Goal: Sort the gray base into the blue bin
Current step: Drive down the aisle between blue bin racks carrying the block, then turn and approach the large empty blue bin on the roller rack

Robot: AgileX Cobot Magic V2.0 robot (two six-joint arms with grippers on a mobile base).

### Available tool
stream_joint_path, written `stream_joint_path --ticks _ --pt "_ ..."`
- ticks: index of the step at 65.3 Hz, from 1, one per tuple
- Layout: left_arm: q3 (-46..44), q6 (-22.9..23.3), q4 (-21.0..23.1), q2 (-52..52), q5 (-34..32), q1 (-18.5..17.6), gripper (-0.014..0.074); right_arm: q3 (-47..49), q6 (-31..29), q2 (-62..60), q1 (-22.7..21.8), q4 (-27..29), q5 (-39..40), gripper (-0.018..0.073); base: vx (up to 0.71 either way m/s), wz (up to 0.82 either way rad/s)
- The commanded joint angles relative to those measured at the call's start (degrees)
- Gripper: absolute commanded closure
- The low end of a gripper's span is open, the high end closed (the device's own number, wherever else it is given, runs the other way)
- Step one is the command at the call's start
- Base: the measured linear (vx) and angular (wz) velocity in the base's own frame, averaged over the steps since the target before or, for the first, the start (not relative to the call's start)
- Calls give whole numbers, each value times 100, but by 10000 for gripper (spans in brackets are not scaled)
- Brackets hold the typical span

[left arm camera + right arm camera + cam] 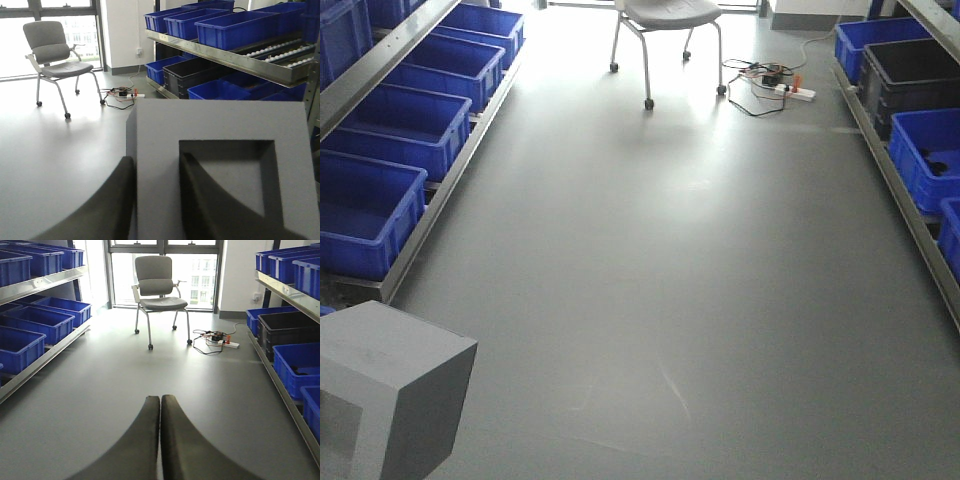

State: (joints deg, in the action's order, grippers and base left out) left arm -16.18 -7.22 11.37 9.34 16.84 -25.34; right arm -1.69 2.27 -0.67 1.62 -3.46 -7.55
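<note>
While left fingers [100, 210] clamp the gray base [220, 125], right fingers [140, 440] pressed together, chair [157, 287] ahead, blue bins [408, 225] flanking

Gray base [230, 122] matte, smooth surf; blue bin [380, 172] glossy plastic; shelf rail [220, 56] shiny mtl

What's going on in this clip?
The left gripper is shut on the gray base, with one finger inside its square recess and the other against an outer side, holding it up off the floor. The right gripper is shut and empty. The robot faces down an aisle between racks of blue bins. The base is not yet in any of them.
</note>
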Motion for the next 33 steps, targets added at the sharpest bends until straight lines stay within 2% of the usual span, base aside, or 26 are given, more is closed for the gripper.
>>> stream_joint_path --ticks 1,16,33 --pt "-168 21 86 58 -599 -16 602 -88 -37 -65 -17 -36 425 568 33 16" --pt "-168 21 86 58 -599 -16 602 -88 -37 -65 -17 -36 425 568 30 38" --pt "-168 21 86 58 -599 -16 602 -88 -37 -65 -17 -36 425 568 26 89"
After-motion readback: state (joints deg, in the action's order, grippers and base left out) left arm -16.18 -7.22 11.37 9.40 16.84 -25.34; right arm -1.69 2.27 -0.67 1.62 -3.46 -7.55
